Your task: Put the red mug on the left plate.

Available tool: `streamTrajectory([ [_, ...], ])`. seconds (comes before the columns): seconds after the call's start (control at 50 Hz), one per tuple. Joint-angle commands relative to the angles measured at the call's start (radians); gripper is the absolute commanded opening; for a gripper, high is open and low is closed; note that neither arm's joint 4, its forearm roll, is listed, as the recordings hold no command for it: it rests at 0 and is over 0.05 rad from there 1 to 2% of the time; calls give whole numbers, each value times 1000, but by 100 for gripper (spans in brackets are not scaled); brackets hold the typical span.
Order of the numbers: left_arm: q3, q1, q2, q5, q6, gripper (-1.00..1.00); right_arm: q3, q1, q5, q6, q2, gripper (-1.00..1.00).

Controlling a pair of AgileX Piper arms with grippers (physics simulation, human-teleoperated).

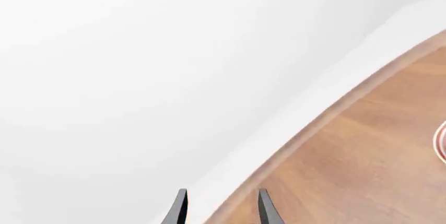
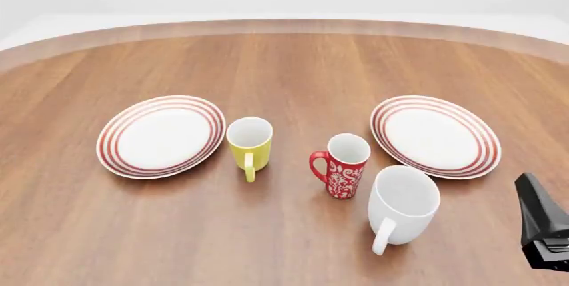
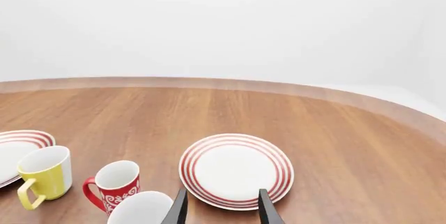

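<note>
The red mug (image 2: 342, 166), with a white floral pattern, stands upright near the table's middle, its handle pointing left; it also shows in the right wrist view (image 3: 115, 186). The left plate (image 2: 161, 136), white with red rings, lies flat at the left with nothing on it. My right gripper (image 3: 223, 211) is open and holds nothing; it sits low at the front right (image 2: 540, 226), right of the mugs and well short of the red mug. My left gripper (image 1: 223, 211) is open over the table's edge, and the front view does not show it.
A yellow mug (image 2: 250, 145) stands between the left plate and the red mug. A larger white mug (image 2: 403, 206) stands just front-right of the red mug. The second ringed plate (image 2: 435, 135) lies at the right. A sliver of a plate rim (image 1: 440, 140) shows in the left wrist view.
</note>
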Motion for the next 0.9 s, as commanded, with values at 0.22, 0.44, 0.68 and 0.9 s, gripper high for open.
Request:
streamTrajectory([
  [0.22,-289,-54,350,121,182,100,0,0,0,0,0,100],
  [0.44,-391,-57,498,293,157,100,0,0,0,0,0,100],
  [0.68,-552,-59,626,429,115,100,0,0,0,0,0,100],
  [0.9,-728,-63,785,531,57,100,0,0,0,0,0,100],
])
